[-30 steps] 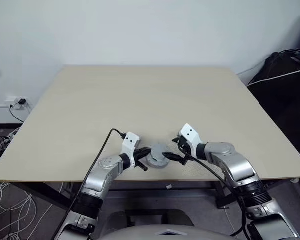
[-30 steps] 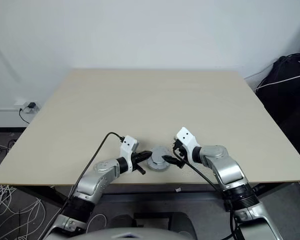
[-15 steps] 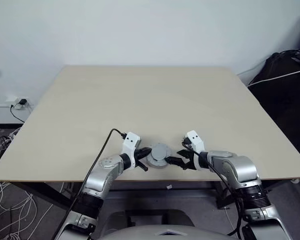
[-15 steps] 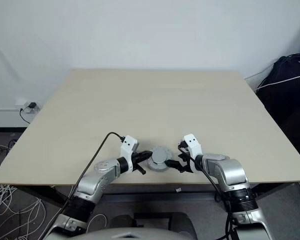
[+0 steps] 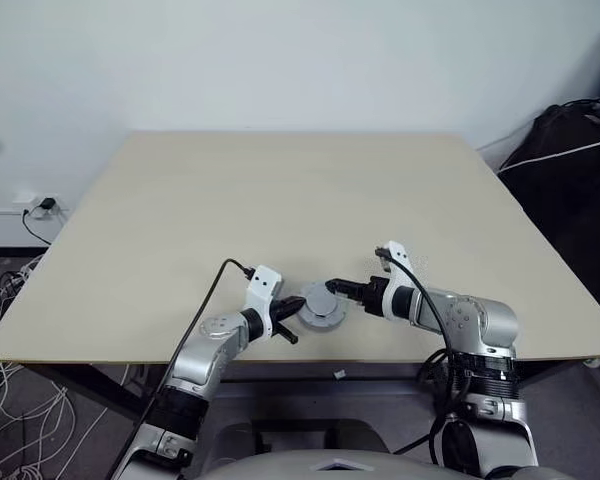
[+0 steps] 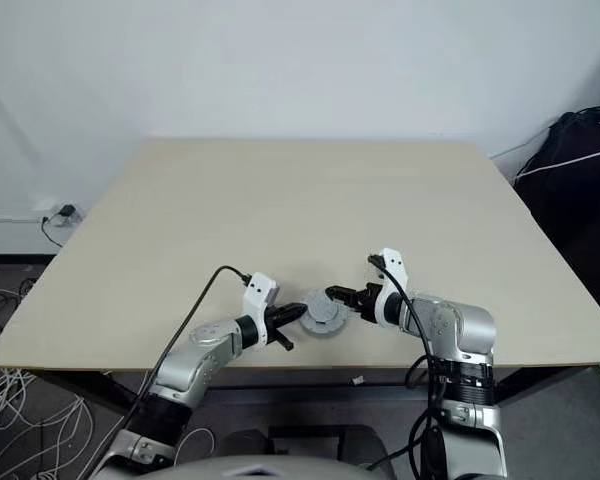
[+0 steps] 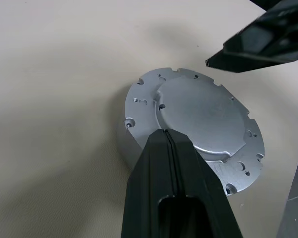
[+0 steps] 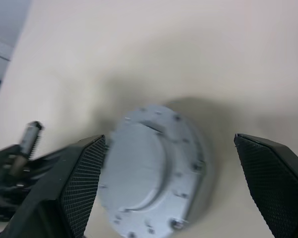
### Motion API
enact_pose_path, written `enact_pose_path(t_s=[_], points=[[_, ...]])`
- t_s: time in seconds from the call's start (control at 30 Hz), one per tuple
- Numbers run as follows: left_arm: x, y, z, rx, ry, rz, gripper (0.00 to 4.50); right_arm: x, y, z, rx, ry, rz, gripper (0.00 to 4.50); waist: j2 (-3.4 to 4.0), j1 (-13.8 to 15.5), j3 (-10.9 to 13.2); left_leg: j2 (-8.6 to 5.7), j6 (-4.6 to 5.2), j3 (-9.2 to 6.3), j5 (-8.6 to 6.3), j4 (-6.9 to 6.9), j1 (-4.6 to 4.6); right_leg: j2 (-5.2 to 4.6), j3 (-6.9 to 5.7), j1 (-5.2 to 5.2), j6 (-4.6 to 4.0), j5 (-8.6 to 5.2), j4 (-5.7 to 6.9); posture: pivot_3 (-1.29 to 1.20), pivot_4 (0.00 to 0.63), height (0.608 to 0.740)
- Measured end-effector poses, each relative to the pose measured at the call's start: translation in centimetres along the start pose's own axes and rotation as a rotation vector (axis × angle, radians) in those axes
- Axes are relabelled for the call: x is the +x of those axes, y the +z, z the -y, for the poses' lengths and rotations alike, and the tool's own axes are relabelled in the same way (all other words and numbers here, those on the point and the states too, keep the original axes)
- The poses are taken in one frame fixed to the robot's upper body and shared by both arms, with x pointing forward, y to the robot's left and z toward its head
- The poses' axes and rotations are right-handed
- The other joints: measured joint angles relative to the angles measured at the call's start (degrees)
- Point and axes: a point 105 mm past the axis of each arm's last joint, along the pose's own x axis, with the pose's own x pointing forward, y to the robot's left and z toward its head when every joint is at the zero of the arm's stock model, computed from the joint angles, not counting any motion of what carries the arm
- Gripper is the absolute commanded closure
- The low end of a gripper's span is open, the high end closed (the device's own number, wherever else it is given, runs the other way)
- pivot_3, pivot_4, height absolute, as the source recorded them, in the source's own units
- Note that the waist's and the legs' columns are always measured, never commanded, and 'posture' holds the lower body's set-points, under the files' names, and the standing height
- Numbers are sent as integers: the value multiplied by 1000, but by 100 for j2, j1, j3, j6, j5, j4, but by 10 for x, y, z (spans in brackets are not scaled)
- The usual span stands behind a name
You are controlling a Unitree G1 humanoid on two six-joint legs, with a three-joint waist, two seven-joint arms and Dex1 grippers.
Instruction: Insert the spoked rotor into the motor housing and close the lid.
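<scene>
**Flanking the closed silver unit near the table's front edge**

Sitting on the beige table (image 5: 280, 200), close to its near edge and about centred, is a round silver-grey metal unit (image 5: 322, 308). Its top face is the lid (image 7: 203, 116): a smooth raised plate, ringed by a flange with small holes. Lid appears seated flat on the body below; rotor and windings cannot be seen

Left gripper (image 5: 295, 306) lies at the unit's 9 o'clock in the head views. Fingers (image 7: 171, 188) pressed together with nothing between them, the tip at the unit's edge over the flange. Contact or a small gap: cannot tell

Right gripper (image 5: 338, 289) comes in from the 3 o'clock side, pointing toward the unit. In the right wrist view its two textured fingers (image 8: 82, 173) stand spread wide, one to each side of the unit, neither touching it; nothing held. One finger tip also shows in the left wrist view, just past the far edge of the lid

Black cable (image 5: 202, 300) arcs from the left wrist down over the table edge. Dark bag (image 5: 570, 150) sits off the table at 2 o'clock
</scene>
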Motion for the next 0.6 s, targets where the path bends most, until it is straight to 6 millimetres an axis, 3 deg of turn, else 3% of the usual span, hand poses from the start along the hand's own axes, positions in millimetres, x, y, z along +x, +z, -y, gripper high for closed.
enact_pose_path(t_s=[0.33, 0.6], points=[[0, 0, 0, 0, 1, 1, 4500, 0, -3, 0, 10, 9, -16, 33, 9, -21, -2, 0, 1, 2, 0, 0, 3, 0, 2, 0, 2, 1, 2, 0, 0, 740], [0, 0, 0, 0, 2, 1, 4500, 9, -18, -8, 84, 54, -66, 33, 11, -23, -3, 0, 1, 2, 0, 0, 3, 0, 2, 0, 2, 1, 2, 0, 0, 740]])
